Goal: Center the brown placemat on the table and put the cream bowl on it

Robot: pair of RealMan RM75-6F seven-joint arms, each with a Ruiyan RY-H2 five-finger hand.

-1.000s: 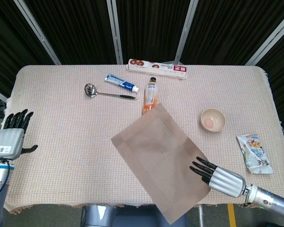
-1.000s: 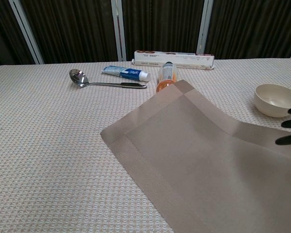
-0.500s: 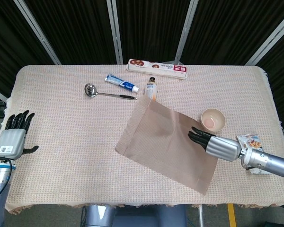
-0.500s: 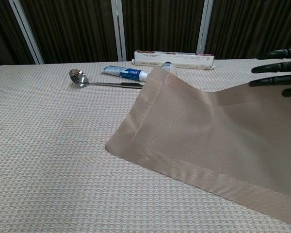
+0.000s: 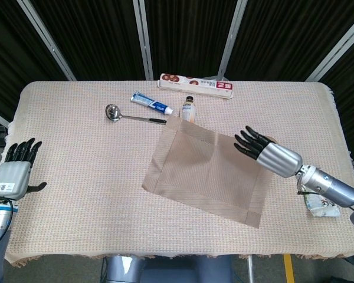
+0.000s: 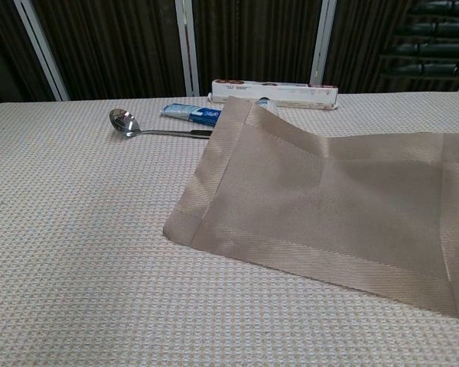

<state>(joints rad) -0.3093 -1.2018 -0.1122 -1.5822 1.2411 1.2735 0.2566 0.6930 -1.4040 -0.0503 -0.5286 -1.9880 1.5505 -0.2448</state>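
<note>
I see the brown placemat [image 5: 206, 174] skewed, long axis running 10-to-4, right hand [image 5: 265, 154] above it, fingers spread, holding nothing.

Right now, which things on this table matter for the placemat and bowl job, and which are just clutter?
Job: brown placemat; right hand above it; cream bowl not visible, perhaps behind that hand.
Lying about: metal ladle; toothpaste tube; small bottle; long red-and-white box; snack packet.

Brown placemat [image 5: 207, 174] on beige waffle-weave tablecloth [image 5: 82, 171]; blue-and-white tube [image 5: 151, 104].
</note>
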